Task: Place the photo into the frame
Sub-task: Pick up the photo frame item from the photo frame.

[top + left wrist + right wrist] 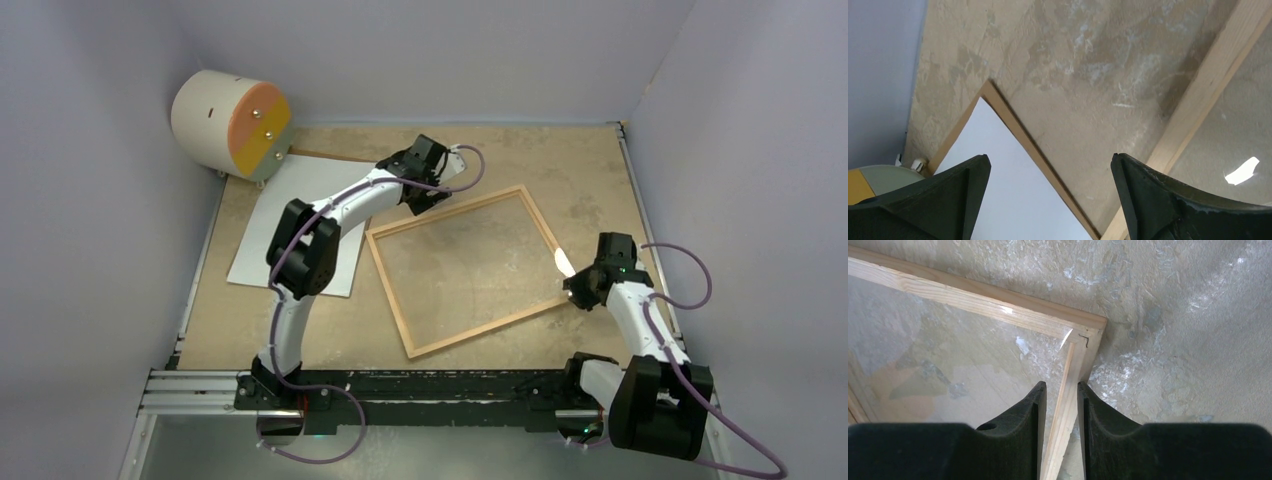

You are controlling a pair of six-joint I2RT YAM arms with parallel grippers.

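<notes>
Lavender walls (420, 50) box in a mottled tan counter (600, 180). At its 6 o'clock edge a black mounting rail (420, 385) carries both arm bases.

Nearest, at about 4 o'clock on the counter, the right fingers (1023, 415) stand narrow on either side of one side strip of the frame (455, 340), just short of a corner joint. The wood runs up between them. It lies close against the finger outside the frame, and a sliver of gap shows at the finger over the pane. Whether they actually pinch it cannot be told.

The frame lies flat and skewed in the middle of the counter. The mottled surface shows through its clear pane, and a bright glare spot sits beside the right fingers.

Farther back, at the frame's 12 o'clock, the left fingers (948, 200) are spread wide above bare counter, just outside the frame's far strip and holding nothing. This arm's forearm passes over the sheets lying beside the frame.

The photo (300, 225) lies white back up at the frame's 9 o'clock, apart from it. It rests on a brown backing sheet (1013, 125) whose edge shows along its far side. In the left wrist view its corner reaches toward the gap between the spread fingers, nearer the 7 o'clock one.

At the counter's 10 o'clock corner a cream drum (215, 120) with an orange-and-yellow face rests against the wall, just beyond the brown sheet.
</notes>
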